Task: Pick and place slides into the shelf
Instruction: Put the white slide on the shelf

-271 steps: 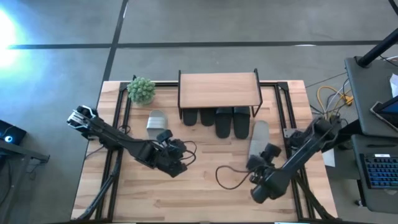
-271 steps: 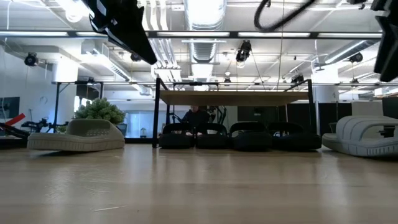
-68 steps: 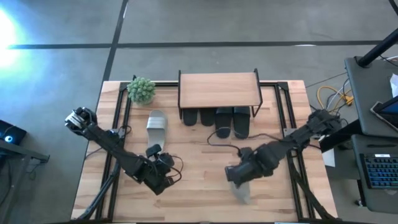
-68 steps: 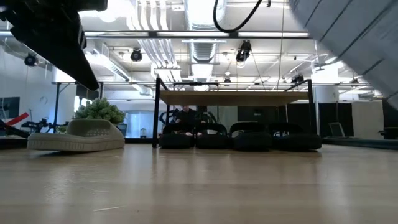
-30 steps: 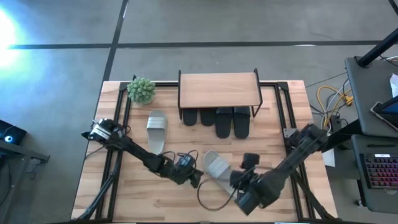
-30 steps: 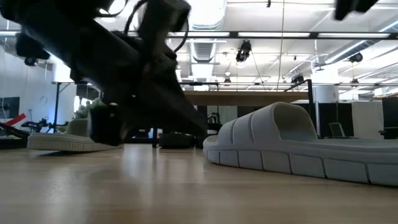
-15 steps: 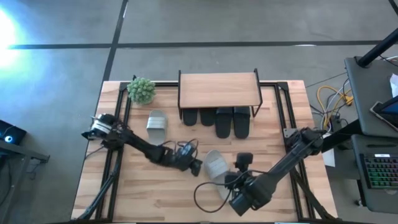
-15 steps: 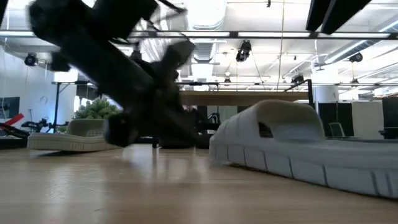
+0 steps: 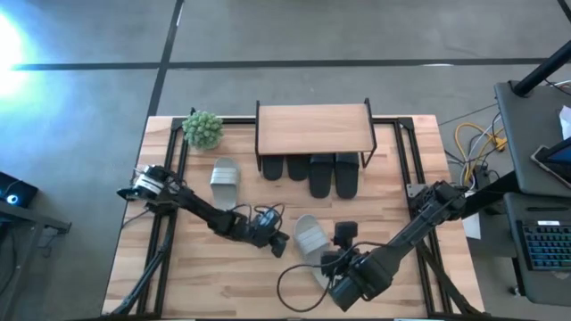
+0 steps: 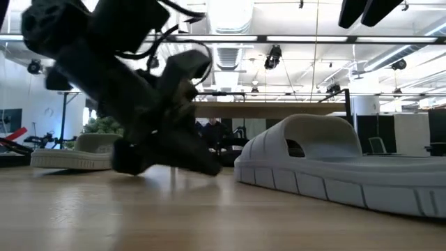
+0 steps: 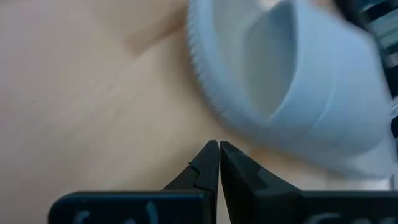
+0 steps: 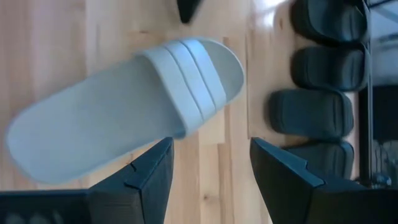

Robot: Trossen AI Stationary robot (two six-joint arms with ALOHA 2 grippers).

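Observation:
A light grey slide lies sole-down in the middle of the table, strap end toward the shelf. My left gripper is shut and low over the table, its tips just left of the slide's strap end, with a thin strip of table between. My right gripper is open and hangs above the slide's heel end, touching nothing. A second grey slide rests left of the shelf. Several black slides lie under the shelf's board.
A small potted plant stands at the far left corner beside the shelf. A black cable loops above the table near the right arm. Bare wood lies along the near edge and to the right of the shelf.
My left gripper has moved right and a little toward the near edge, closing in on the grey slide's strap end. The slide has come from the right to the middle of the table and lies less in line with the shelf. My right gripper has drawn back a little toward the near edge.

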